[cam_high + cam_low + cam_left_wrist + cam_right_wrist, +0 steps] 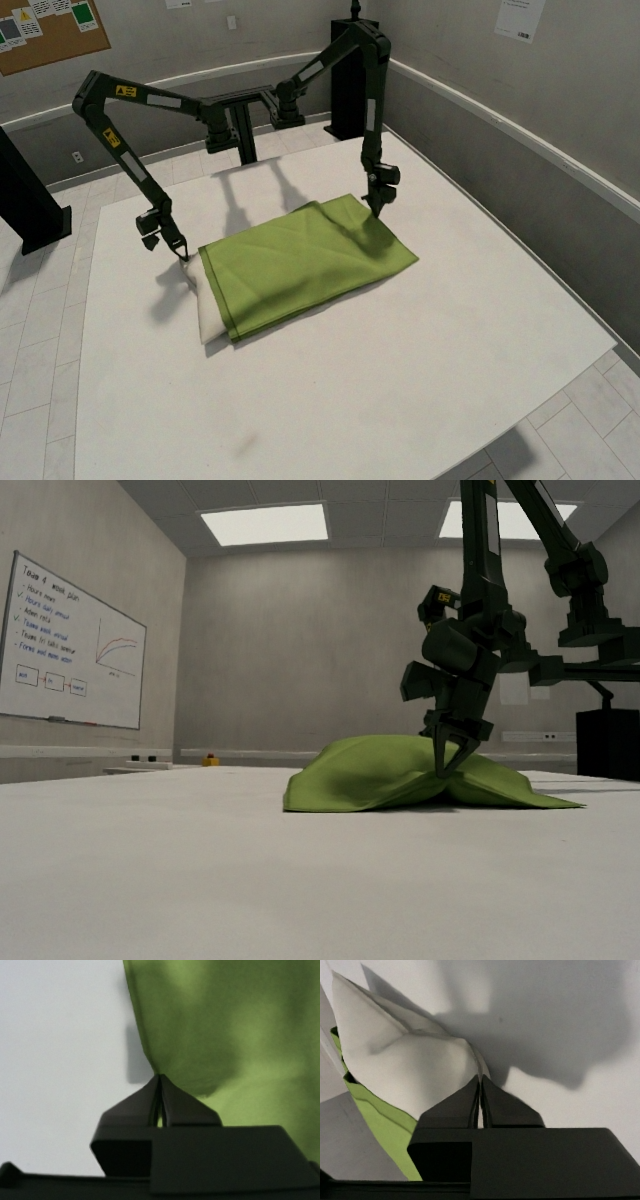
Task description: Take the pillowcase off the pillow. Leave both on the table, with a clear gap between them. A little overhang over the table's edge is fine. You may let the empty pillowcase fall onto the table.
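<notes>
Green pillowcase (305, 258) (372, 769) (240, 1025) (380, 1115) covers most of the pillow (206, 310) (415, 1060) on the worktop (336, 392) (310, 883). Our left hand (376, 214) (442, 775) (159, 1080) pinches its closed edge, our right hand (186, 257) (480, 1080) the pillow's corner; pulling hard, we could lose either shallow grip.

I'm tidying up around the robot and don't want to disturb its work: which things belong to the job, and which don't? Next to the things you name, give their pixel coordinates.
Job:
- green pillowcase (305, 258) (372, 769) (200, 1025) (380, 1125)
- white pillow (209, 310) (415, 1060)

Not the job:
- whiteboard (72, 650)
- corkboard (56, 43)
</notes>
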{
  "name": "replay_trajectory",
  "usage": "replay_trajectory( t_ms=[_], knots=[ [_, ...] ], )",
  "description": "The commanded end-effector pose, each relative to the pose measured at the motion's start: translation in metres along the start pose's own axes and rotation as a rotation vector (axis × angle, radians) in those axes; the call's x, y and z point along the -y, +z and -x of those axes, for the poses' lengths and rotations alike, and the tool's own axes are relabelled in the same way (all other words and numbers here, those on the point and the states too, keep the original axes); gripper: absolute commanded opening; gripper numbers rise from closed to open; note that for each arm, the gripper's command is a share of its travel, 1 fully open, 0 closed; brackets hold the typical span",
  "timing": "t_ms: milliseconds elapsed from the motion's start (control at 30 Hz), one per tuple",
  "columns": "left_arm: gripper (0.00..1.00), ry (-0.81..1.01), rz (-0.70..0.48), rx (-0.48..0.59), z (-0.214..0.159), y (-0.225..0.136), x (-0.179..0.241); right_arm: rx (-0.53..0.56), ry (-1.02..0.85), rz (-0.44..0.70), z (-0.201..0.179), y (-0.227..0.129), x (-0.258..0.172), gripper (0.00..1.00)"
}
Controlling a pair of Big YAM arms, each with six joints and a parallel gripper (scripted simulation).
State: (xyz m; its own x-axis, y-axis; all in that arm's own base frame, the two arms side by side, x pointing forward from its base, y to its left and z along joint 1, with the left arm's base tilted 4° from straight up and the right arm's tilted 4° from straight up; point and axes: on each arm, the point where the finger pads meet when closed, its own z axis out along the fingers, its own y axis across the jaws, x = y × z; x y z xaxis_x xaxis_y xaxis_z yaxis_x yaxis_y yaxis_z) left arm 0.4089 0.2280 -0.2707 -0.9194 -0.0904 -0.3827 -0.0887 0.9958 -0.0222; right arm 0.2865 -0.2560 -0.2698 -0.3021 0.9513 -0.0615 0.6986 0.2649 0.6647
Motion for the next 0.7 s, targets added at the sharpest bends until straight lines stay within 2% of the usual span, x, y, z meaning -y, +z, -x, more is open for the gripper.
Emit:
replay_trajectory(
  t_ms=[0,300,667],
  knots=[
    [0.02,0.003,0.001,0.017,0.009,0.000,0.002,-0.037,0.027,-0.009,-0.021,0.004,0.005,0.02],
    [0.02,0.003,0.001,0.017,0.009,0.000,0.002,-0.037,0.027,-0.009,-0.021,0.004,0.005,0.02],
    [0.02,0.002,0.000,0.013,0.020,-0.034,0.005,-0.037,0.027,-0.009,-0.021,0.004,0.005,0.02]
  ],
)
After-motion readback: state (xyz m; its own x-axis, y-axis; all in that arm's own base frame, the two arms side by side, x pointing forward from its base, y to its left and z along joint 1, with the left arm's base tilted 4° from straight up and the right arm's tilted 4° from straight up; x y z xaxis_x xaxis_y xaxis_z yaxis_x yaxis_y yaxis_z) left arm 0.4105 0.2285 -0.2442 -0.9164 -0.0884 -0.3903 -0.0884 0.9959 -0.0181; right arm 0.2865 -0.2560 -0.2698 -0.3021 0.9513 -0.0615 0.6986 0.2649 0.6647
